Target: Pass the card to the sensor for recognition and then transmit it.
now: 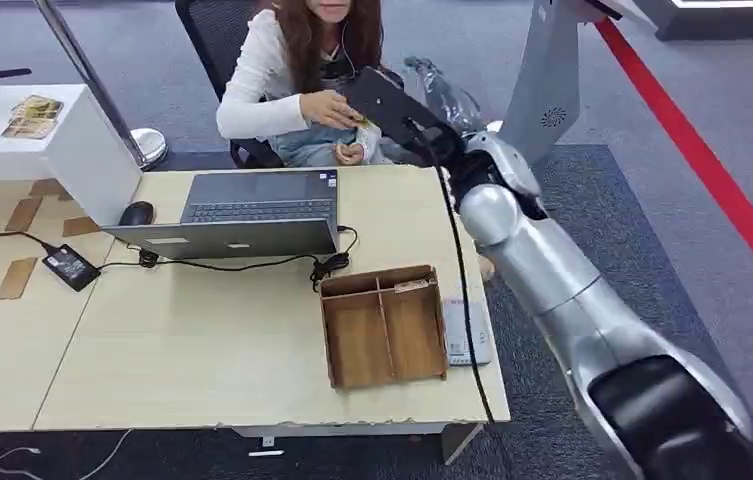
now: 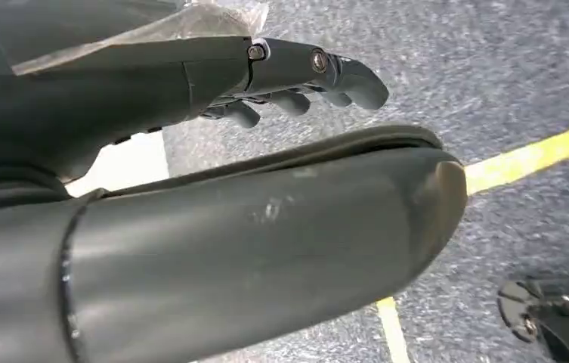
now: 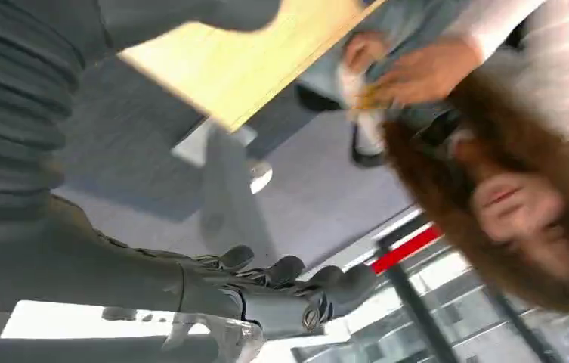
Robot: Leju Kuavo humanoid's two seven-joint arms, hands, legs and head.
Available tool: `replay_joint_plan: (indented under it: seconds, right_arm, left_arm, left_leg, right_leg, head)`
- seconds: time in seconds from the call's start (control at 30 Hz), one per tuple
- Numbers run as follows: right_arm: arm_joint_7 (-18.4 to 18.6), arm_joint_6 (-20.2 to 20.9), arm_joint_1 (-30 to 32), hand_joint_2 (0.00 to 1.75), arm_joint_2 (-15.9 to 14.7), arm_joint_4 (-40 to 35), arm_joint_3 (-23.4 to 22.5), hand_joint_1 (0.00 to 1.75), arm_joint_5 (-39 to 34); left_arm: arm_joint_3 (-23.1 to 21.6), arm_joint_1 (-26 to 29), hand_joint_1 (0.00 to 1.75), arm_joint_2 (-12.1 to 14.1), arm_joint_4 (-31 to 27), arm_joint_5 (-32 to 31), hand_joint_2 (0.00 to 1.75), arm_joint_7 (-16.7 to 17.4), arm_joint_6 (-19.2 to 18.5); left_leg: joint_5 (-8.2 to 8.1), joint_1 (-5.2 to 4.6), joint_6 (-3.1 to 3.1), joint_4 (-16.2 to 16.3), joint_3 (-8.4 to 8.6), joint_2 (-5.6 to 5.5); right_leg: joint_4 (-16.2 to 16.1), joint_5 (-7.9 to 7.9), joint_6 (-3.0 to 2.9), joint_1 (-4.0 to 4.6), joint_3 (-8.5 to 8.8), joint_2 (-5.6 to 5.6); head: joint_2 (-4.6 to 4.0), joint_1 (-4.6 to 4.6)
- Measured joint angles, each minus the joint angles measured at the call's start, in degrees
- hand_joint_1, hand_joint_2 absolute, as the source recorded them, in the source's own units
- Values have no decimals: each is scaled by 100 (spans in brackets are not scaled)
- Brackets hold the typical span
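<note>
My right arm reaches over the desk's far edge toward a seated person, and my right hand (image 1: 384, 100) is raised in front of them. Seen from the right wrist, its fingers (image 3: 285, 276) are apart with nothing in them. The person's hand (image 3: 425, 72) pinches a small yellowish card (image 3: 375, 96), which lies just beside my right hand in the head view (image 1: 361, 121). A white card sensor (image 1: 467, 333) lies flat on the desk by its right edge. My left hand (image 2: 296, 72) hangs over the carpet, fingers loosely extended and empty.
A wooden two-compartment tray (image 1: 384, 325) stands beside the sensor, with a small card (image 1: 410, 286) at its far end. A laptop (image 1: 252, 212), a mouse (image 1: 137, 212), a power adapter (image 1: 70, 267) and cables occupy the desk's middle and left. A white box (image 1: 47, 150) stands at far left.
</note>
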Motion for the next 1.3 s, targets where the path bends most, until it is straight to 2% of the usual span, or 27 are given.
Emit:
replay_joint_plan:
  seconds: [0.1, 0.23, 0.37, 0.5, 0.6, 0.67, 0.77, 0.83, 1.1, 1.3]
  right_arm:
    - [228, 182, 36, 175, -614, -667, 22, 0, -18]
    - [335, 402, 54, 175, -1135, -1380, 92, 0, 65]
    - [492, 763, 80, 175, -1395, -1976, 284, 0, 238]
    - [910, 995, 263, 175, -1664, -2568, 512, 0, 336]
    - [1045, 943, 781, 175, -1900, -2943, 581, 0, 418]
    - [1147, 973, 1073, 175, -2049, -3187, 649, 0, 564]
    - [1502, 1128, 1330, 175, -2197, -3556, 715, 0, 566]
    - [1554, 1198, 1595, 175, -2252, -3800, 789, 0, 660]
    - [1557, 1366, 1981, 175, -2364, -4232, 1062, 0, 806]
    - [1386, 1249, 2258, 175, -2189, -4180, 1335, 0, 1206]
  left_arm:
    - [55, 22, 0, 70, 4, 85, 0, 13, 63]
    - [122, -8, 0, 168, 22, 140, 0, 85, 83]
    - [173, -25, 0, 277, 35, 155, 0, 478, 79]
    - [199, -32, 0, 370, 35, 42, 0, 1021, -50]
    - [197, -28, 0, 380, 35, 57, 0, 1107, -57]
    - [199, -17, 0, 365, 35, 125, 0, 872, -37]
    - [199, -23, 0, 289, 35, 162, 0, 774, 9]
    - [199, -15, 0, 210, 33, 179, 0, 758, 39]
    - [206, -18, 0, 74, 33, 260, 0, 593, 63]
    - [219, -19, 0, -6, 33, 293, 0, 398, 114]
  left_leg:
    - [-6, -6, 4, 0, 2, 9]
    - [-9, -5, 7, 0, 4, 12]
    - [-8, 2, 6, -1, 6, 13]
    - [-6, 9, 2, -1, 11, 12]
    - [-6, 9, 3, -1, 9, 9]
    - [-6, 8, 3, -1, 3, 8]
    - [-9, 3, 7, -1, 9, 10]
    - [-10, 3, 9, -1, 5, 9]
    - [-10, 0, 8, -2, -1, 9]
    - [-8, 5, 6, -2, -4, 7]
  right_leg:
    - [0, 2, 2, -8, -1, 14]
    - [-1, 1, 2, -6, -1, 20]
    - [0, 1, 1, 0, -2, 21]
    - [0, 0, -1, 10, 4, 16]
    - [0, -1, -1, 9, 8, 11]
    - [0, 1, 0, -4, 2, 13]
    - [-1, 0, 1, -5, 5, 15]
    - [-1, -1, 2, -5, 5, 14]
    - [-1, -1, 2, -4, 4, 13]
    - [0, -1, 1, 0, 5, 13]
  head:
    - [-2, 0]
    - [0, 2]
    - [0, -2]
    - [0, -2]
    - [0, 2]
    - [0, 0]
    - [0, 0]
    - [0, 2]
    - [0, 0]
    - [-2, 0]
